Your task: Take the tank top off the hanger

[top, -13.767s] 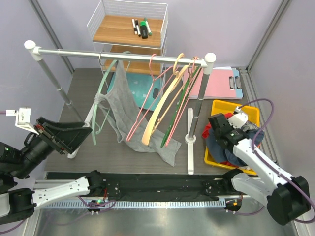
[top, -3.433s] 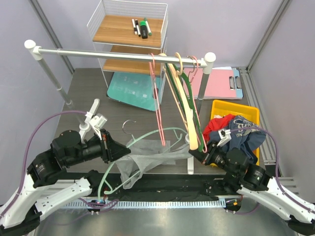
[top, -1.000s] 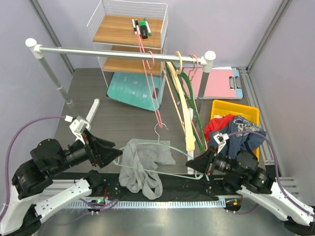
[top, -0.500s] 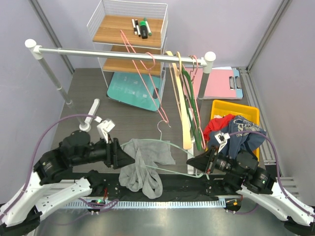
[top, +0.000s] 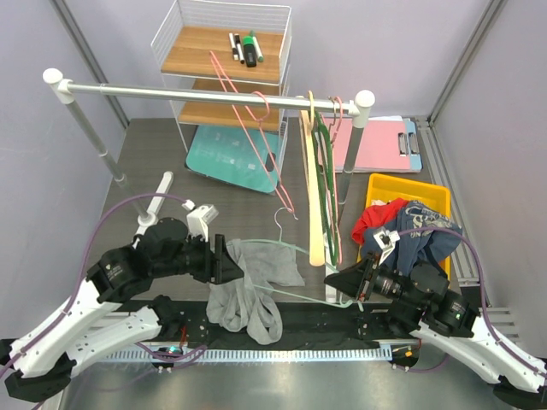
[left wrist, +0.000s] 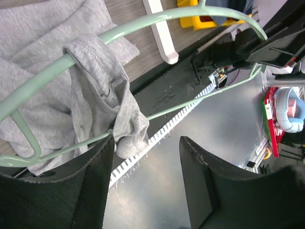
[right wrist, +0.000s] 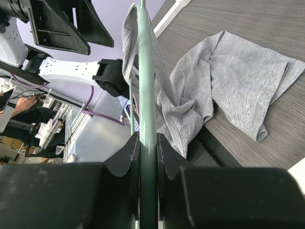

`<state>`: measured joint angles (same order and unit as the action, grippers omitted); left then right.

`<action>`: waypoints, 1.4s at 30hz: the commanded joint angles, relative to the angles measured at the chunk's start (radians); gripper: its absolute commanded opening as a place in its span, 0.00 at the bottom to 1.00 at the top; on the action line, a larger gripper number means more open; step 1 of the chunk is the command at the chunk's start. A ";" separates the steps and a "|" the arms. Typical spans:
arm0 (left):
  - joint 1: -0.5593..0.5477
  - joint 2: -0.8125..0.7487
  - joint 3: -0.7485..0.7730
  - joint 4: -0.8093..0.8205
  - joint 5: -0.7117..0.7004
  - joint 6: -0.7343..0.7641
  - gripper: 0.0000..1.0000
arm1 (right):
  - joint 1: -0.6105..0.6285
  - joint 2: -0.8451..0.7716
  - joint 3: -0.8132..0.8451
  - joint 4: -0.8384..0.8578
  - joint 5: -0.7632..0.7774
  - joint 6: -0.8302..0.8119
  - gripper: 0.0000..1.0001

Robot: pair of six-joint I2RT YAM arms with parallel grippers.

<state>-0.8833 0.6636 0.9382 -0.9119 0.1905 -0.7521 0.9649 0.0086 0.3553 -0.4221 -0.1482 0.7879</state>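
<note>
One limp grey tank top, R gripper clamps mint hanger, L gripper agape

Left of the black base rail the left arm, and at the rail's right end the right arm, wore white shells over black joint housings. A purple cable arched above the rail from each arm. The left gripper and right gripper each had a white camera block behind two matte black wedge fingers.

Both arms low, grippers facing inward.
Left gripper jaws apart; right gripper jaws clamped on the hanger.
</note>
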 commanded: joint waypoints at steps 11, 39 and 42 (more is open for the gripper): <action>-0.003 0.068 -0.041 0.128 -0.016 -0.003 0.55 | 0.000 -0.006 0.042 0.092 0.009 -0.009 0.01; -0.003 0.077 0.034 0.101 -0.181 0.026 0.00 | -0.002 -0.006 0.068 0.082 -0.004 -0.009 0.01; -0.003 0.039 0.102 0.050 -0.253 0.042 0.00 | -0.002 -0.006 0.071 0.075 -0.002 -0.009 0.01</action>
<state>-0.8833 0.7609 0.9268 -0.8242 0.0570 -0.7429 0.9649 0.0086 0.3740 -0.4202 -0.1547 0.7879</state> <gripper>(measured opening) 0.005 0.185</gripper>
